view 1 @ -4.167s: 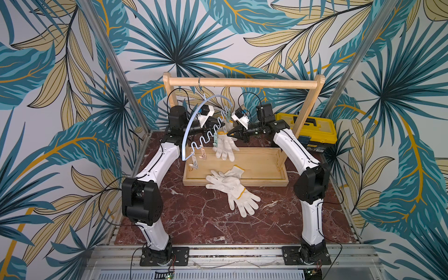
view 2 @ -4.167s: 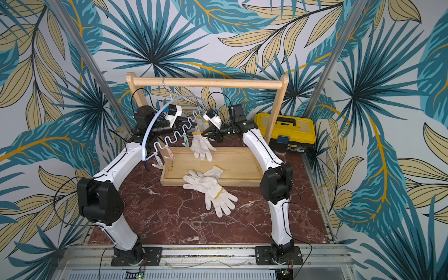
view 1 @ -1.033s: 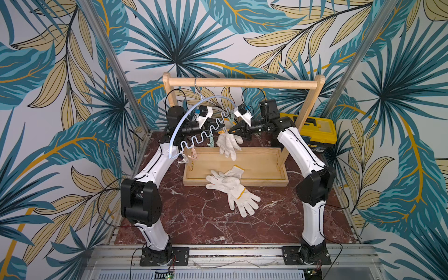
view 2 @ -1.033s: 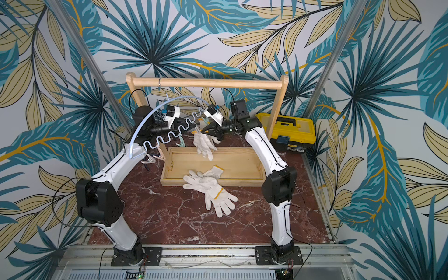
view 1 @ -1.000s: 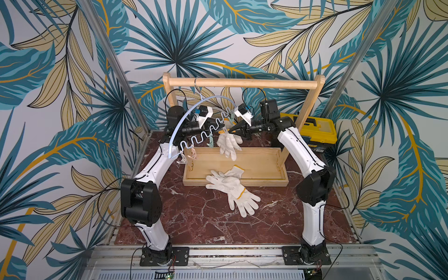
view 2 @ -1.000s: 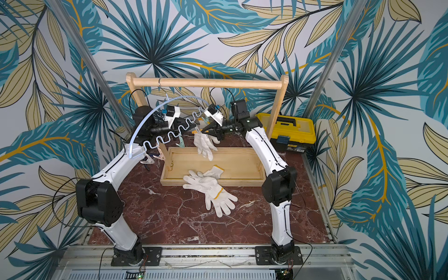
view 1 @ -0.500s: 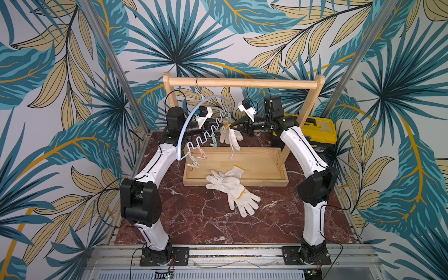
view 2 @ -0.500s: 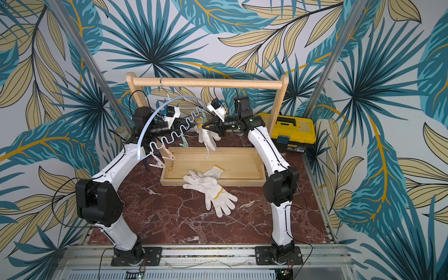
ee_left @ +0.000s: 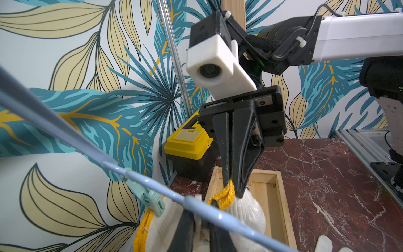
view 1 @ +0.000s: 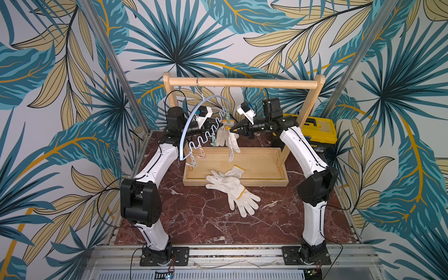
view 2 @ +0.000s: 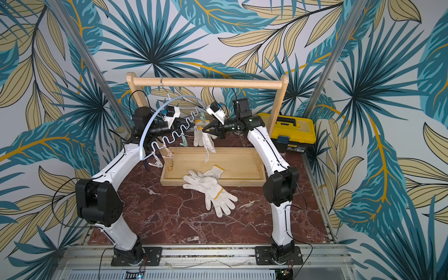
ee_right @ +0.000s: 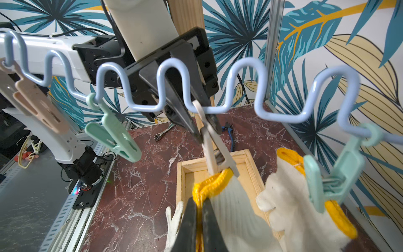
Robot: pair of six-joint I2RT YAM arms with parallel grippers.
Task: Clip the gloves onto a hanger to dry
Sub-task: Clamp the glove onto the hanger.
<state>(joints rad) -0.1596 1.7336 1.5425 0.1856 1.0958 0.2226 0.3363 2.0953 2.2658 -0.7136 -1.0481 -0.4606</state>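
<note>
As right claw rose, glove nearer hanger

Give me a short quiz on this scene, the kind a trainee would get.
1. True or false: the right hand is shut on the yellow cuff of a white knitted glove.
2. The pale-blue wavy plastic hanger hangs by its metal hook from: A) the round wooden rail; B) a wall nail; C) a ceiling lamp.
3. Short answer: what is the left hand pinching?
Key: 1 true. 2 A. 3 a pale plastic clip on the hanger.
</note>
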